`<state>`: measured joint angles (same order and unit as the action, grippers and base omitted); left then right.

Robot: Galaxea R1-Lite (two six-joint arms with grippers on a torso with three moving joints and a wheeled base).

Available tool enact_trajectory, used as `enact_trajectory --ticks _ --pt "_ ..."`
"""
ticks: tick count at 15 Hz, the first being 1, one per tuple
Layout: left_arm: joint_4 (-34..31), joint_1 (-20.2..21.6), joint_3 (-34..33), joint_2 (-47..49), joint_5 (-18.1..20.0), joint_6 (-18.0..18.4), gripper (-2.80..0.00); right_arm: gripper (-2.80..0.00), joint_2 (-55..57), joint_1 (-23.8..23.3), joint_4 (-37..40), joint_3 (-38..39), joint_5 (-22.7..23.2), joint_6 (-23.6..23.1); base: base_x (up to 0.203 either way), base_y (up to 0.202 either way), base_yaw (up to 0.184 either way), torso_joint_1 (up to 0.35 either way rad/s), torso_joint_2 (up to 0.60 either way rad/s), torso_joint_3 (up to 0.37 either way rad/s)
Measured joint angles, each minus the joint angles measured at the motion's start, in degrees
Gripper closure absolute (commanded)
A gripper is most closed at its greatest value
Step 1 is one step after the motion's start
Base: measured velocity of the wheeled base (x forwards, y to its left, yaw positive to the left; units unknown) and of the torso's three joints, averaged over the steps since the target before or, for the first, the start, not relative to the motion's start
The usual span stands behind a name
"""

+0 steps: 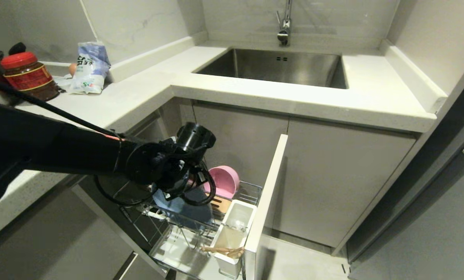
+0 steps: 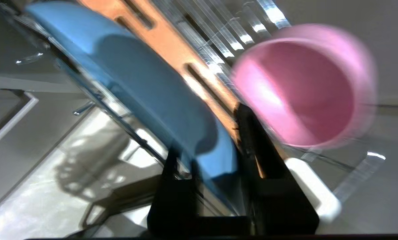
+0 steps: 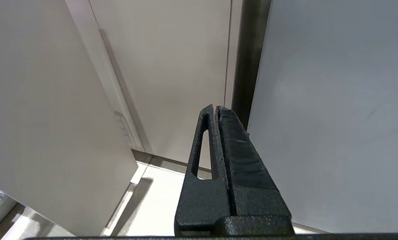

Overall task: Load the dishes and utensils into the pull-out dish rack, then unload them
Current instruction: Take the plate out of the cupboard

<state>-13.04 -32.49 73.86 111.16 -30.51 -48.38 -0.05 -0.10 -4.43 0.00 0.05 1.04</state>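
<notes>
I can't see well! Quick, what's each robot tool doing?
Left tool: closed on the blue plate in the dish rack.
Right tool: shut, empty, parked by cabinets.

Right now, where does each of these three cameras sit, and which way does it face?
Head: up high, looking down at the chrome wire pull-out rack; black left arm shows.
Left wrist: behind the left gripper, which straddles the light-blue oval plate beside the round pink bowl.
Right wrist: behind the shut right gripper, facing plain cabinet panels.
Head and left wrist share plate and bowl.
</notes>
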Motion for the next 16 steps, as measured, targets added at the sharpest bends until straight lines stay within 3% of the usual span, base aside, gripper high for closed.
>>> enact_trajectory --ticks 8,12,14,16 --pt "-7.74 -7.61 1.24 -15.49 0.94 -2.07 0.0 0.0 0.0 0.0 0.0 0.0 0.02 0.01 0.0 0.0 0.0 0.0 0.0 0.0" --pt "-10.16 -14.92 4.15 -26.52 0.54 -1.75 0.0 0.0 0.0 0.0 0.01 0.0 0.02 0.0 0.0 0.0 0.0 0.0 0.0 0.0" --pt "-10.18 -18.43 5.96 -32.52 -1.05 0.34 0.0 0.0 0.0 0.0 0.0 0.0 0.02 0.0 0.0 0.0 0.0 0.0 0.0 0.0" --pt "-7.65 -19.95 7.63 -38.05 -3.76 6.39 0.0 0.0 0.0 0.0 0.0 0.0 0.02 0.01 0.0 0.0 0.0 0.0 0.0 0.0"
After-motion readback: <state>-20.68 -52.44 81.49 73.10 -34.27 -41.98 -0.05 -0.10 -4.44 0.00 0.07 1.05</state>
